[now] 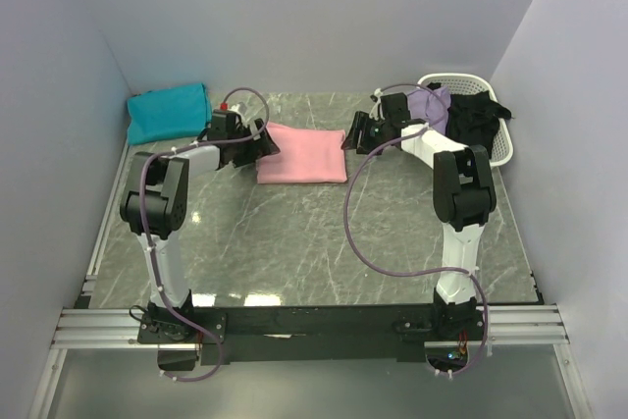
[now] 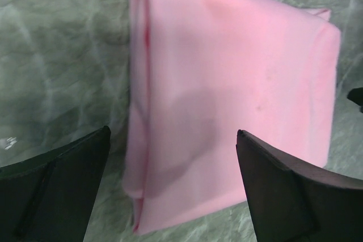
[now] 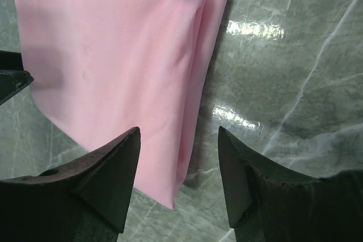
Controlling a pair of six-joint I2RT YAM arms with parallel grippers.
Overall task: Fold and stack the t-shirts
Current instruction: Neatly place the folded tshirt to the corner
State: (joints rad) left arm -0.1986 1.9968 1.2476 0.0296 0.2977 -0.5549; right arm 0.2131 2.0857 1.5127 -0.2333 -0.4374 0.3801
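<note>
While folded light pink cloth t-shirt [image 1: 302, 154] lies flat mid green marble desk [image 1: 294, 242], folding looks done; stacking due.

Top view: folded teal cloth t-shirt [image 1: 169, 112] in far-left corner; lavender t-shirt [image 1: 432, 103] and black t-shirt [image 1: 476, 117] in white plastic basket [image 1: 502, 147], far right.

Left wrist: left gripper [image 2: 173, 134] spread wide, empty, above pink shirt.

Right wrist: right gripper [image 3: 178, 131] parted, empty, over shirt's folded edge.

Next, likely: pinch both sides together, carry onto teal.

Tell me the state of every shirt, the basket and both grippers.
pink t-shirt: folded, lying flat.
teal t-shirt: folded, at the far left corner.
basket: upright, holding two shirts.
lavender t-shirt: unfolded, heaped in the basket.
black t-shirt: unfolded, heaped in the basket.
left gripper: open, empty, by the pink t-shirt.
right gripper: open, empty, by the pink t-shirt.
</note>
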